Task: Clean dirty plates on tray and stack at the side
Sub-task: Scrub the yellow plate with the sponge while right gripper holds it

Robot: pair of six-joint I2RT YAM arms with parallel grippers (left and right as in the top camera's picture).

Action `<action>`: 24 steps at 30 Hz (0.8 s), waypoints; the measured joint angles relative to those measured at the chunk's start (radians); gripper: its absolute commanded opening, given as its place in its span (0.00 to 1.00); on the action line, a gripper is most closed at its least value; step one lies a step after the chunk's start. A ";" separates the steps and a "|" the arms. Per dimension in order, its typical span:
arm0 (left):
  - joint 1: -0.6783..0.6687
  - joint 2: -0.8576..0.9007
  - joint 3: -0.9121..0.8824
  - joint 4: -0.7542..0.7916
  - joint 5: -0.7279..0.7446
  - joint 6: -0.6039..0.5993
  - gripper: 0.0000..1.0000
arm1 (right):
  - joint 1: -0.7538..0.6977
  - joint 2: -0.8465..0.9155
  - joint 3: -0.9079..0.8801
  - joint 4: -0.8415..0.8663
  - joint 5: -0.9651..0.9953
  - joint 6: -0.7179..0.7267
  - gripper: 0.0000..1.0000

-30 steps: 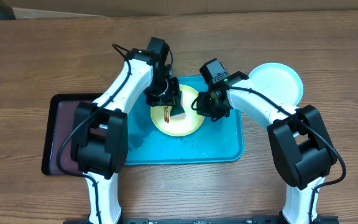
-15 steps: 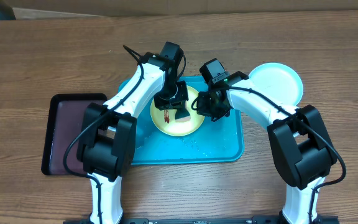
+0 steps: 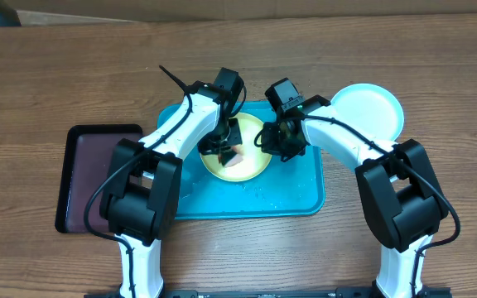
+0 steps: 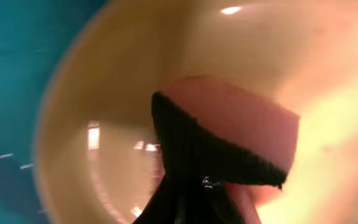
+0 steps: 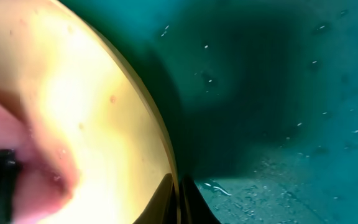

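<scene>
A yellow-green plate (image 3: 248,167) lies on the teal tray (image 3: 292,197). My left gripper (image 3: 228,146) hovers over the plate's middle, shut on a pink sponge (image 3: 235,158) with a black scrub face. In the left wrist view the sponge (image 4: 229,124) presses against the plate (image 4: 98,130), and the gripper (image 4: 191,202) shows only as dark fingers at the bottom. My right gripper (image 3: 266,139) is shut on the plate's right rim. In the right wrist view its fingers (image 5: 166,202) clamp the rim of the plate (image 5: 98,106). A pale blue plate (image 3: 369,112) rests on the table to the right of the tray.
A dark maroon tray (image 3: 81,178) lies on the table just left of the teal tray. Water drops and streaks spot the teal tray's floor (image 5: 278,186). Brown wooden tabletop surrounds both trays.
My left arm has swung right and then slightly towards the front, dragging the sponge across the plate. The brown-red smear on the plate's left part still shows a bit beside the sponge. The right gripper has not moved.
</scene>
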 measured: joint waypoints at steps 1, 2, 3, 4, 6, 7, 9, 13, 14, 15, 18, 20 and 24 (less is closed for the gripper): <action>0.001 0.000 0.003 -0.023 -0.033 0.000 0.04 | 0.001 0.000 0.000 0.000 0.001 0.000 0.04; 0.003 0.000 0.008 -0.045 -0.062 0.000 0.04 | 0.001 0.000 0.001 0.000 0.001 0.000 0.04; 0.006 0.000 0.013 -0.062 -0.086 0.000 0.04 | 0.001 0.000 0.001 -0.001 0.001 0.000 0.04; 0.011 0.001 0.019 -0.079 -0.104 0.000 0.04 | 0.001 0.000 0.001 -0.001 0.001 0.000 0.04; 0.022 0.006 0.049 -0.111 -0.128 0.000 0.04 | 0.002 0.000 0.001 0.004 -0.003 0.001 0.04; 0.026 0.012 0.071 -0.122 -0.138 0.000 0.04 | 0.002 0.000 0.001 0.005 -0.003 0.000 0.04; 0.031 0.020 0.119 -0.149 -0.150 0.000 0.04 | 0.002 0.000 0.001 0.006 -0.002 0.001 0.04; 0.039 0.023 0.214 -0.156 -0.121 0.014 0.04 | 0.002 0.000 0.001 0.005 0.003 0.000 0.04; 0.043 0.023 0.230 -0.143 -0.092 0.024 0.04 | 0.002 0.000 0.001 0.005 0.002 0.001 0.04; 0.044 0.023 0.243 -0.121 -0.050 0.036 0.04 | 0.001 0.000 0.001 0.005 0.003 0.001 0.04; 0.049 0.023 0.250 -0.066 0.093 0.074 0.04 | 0.002 0.000 0.001 0.005 0.002 0.001 0.04; 0.048 0.023 0.249 -0.042 0.174 0.085 0.04 | 0.001 0.000 0.001 0.006 0.003 0.001 0.04; 0.036 0.023 0.238 -0.011 0.265 0.103 0.04 | 0.001 0.000 0.001 0.010 0.006 0.000 0.04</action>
